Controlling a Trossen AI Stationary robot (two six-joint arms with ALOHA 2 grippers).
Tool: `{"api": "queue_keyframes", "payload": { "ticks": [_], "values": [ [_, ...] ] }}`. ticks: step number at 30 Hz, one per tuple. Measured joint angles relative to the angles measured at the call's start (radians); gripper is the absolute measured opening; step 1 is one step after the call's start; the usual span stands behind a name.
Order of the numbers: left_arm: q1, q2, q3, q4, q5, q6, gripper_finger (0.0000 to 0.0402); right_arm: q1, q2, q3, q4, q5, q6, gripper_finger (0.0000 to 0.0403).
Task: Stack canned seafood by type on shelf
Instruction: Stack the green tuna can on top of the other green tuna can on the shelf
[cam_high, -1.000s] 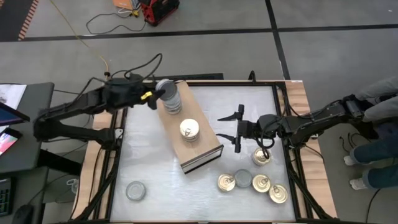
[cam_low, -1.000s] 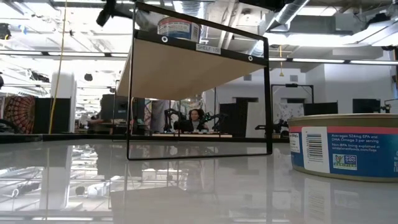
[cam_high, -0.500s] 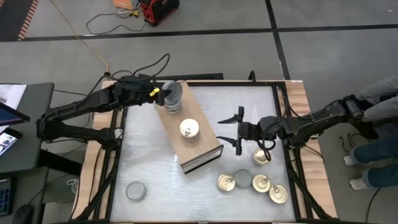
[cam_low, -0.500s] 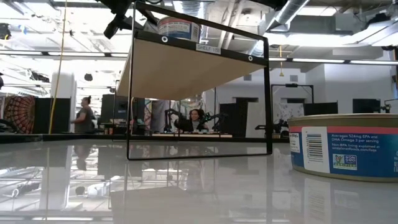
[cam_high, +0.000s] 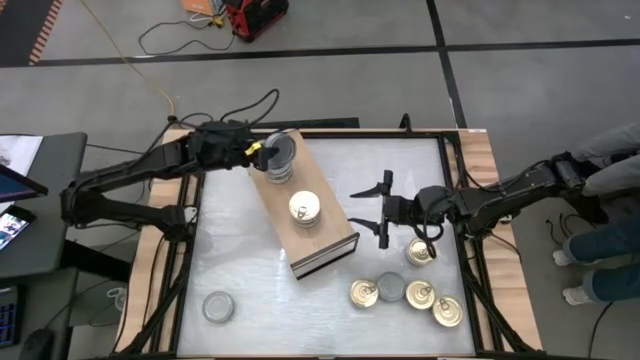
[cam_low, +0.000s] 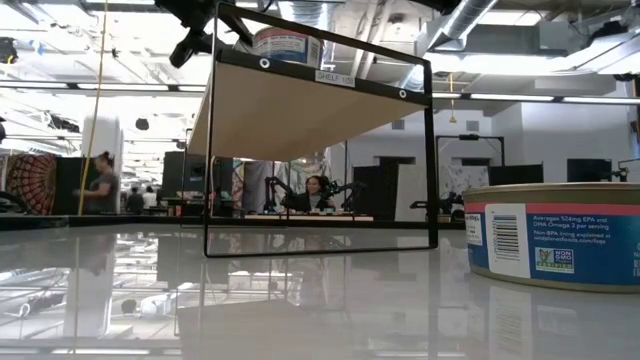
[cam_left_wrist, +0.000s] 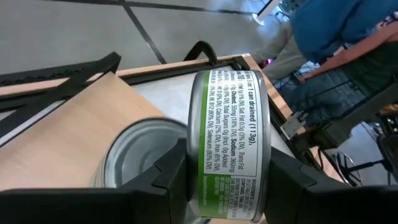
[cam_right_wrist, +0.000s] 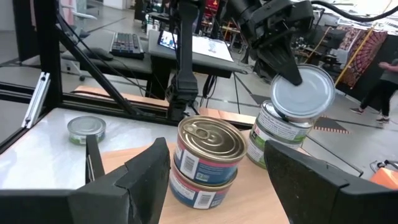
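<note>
The shelf (cam_high: 322, 238), a light-wood board, lies slantwise mid-table. Near its far end stands a stack of silver-topped, green-labelled tins (cam_high: 278, 172) (cam_right_wrist: 278, 135). A stack of two gold-topped tins (cam_high: 305, 208) (cam_right_wrist: 208, 160) stands at its middle. My left gripper (cam_high: 270, 150) (cam_right_wrist: 278, 46) is shut on another green-labelled tin (cam_left_wrist: 227, 124) (cam_right_wrist: 306, 92), held just above the silver stack. My right gripper (cam_high: 383, 210) hangs open, level, right of the shelf, pointing at the gold stack. My left gripper pinches the tin across its two flat faces, one finger (cam_left_wrist: 163, 177) on each face, the label wall (cam_left_wrist: 229, 112) showing between them. The fingers come slanting down from the table's left. The tin stands tilted on edge, its lower rim (cam_right_wrist: 281, 113) close to the stack's top; whether they touch I cannot tell.
Several gold-topped tins (cam_high: 412, 290) lie on the table near the right front. One silver tin (cam_high: 217, 305) (cam_right_wrist: 86, 129) sits at the left front. A blue-labelled tin (cam_low: 560, 235) stands close to the low camera. People move in the room beyond the table.
My left gripper has carried its tin toward the table's right and a little down, from beside the silver stack to over it, rolling its wrist so the tin tips. The stacks on the shelf have stayed put.
</note>
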Motion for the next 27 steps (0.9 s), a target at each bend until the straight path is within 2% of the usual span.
{"api": "queue_keyframes", "payload": {
  "ticks": [15,27],
  "values": [
    [-0.001,-0.026,0.000,-0.065,0.002,-0.039,0.0149,0.003,0.000,0.000,0.006,0.000,-0.001,0.0291],
    [-0.007,-0.021,-0.001,-0.127,-0.013,-0.025,0.0200,0.007,0.000,0.000,0.012,0.000,-0.002,0.0291]
  ]
}}
